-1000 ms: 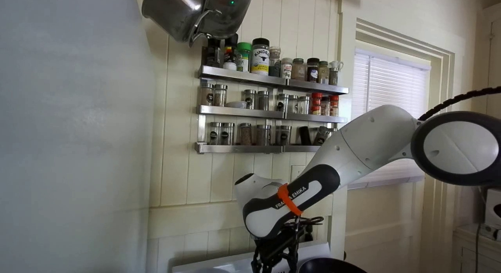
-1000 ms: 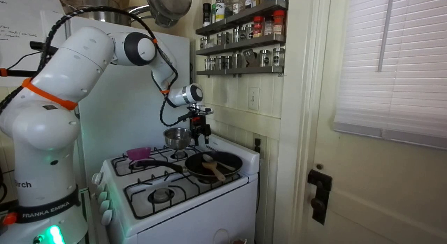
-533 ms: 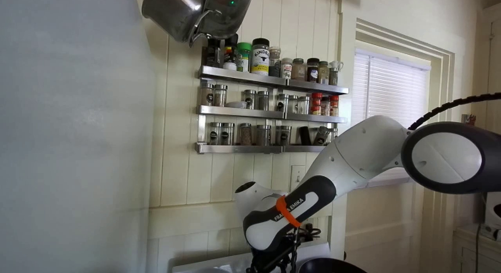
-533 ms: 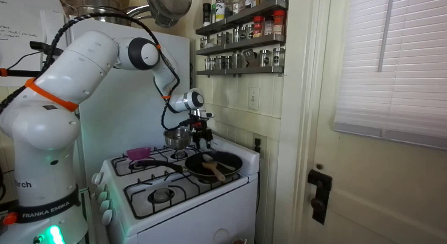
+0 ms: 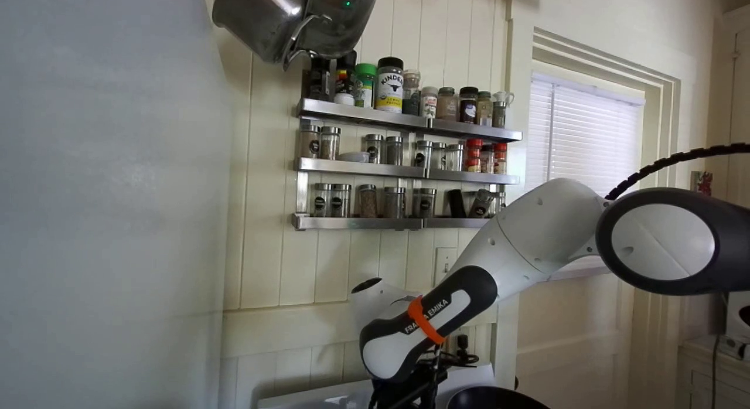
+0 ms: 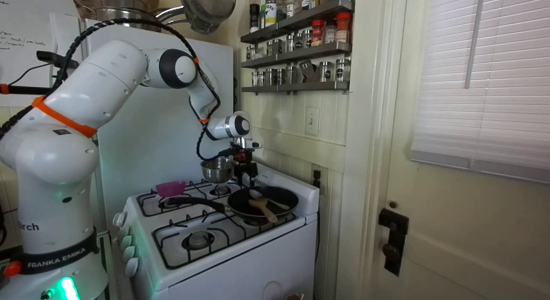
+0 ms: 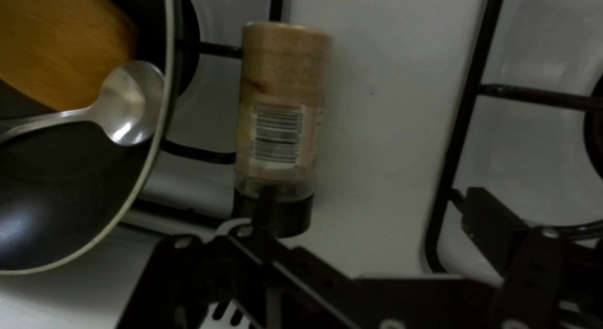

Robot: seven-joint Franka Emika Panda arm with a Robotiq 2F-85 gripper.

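The gripper (image 7: 372, 209) hangs low over the stove (image 6: 245, 261) with its fingers (image 7: 490, 225) spread wide, gripping nothing. A labelled jar (image 7: 282, 131) lies on its side on the stove, barcode up, just beside the frying pan (image 7: 70, 178). In the wrist view, one fingertip overlaps its black cap (image 7: 294, 216) (contact cannot be confirmed). The adjacent grate (image 7: 212, 49) and the pan probably limit rolling toward that side. The pan's raised wall appears to retain the metal spoon (image 7: 125, 102) and the wooden spatula (image 7: 61, 41).

The stove top is white; a pink bowl (image 6: 170, 189) sits toward the control knobs (image 6: 132, 267). A metal bowl (image 6: 218, 170) shows beside the gripper in an exterior view. Both exterior views show wall shelves (image 5: 357, 222) carrying spice jars (image 5: 394, 203), and a window blind (image 6: 472, 98) on the door (image 6: 472, 240).
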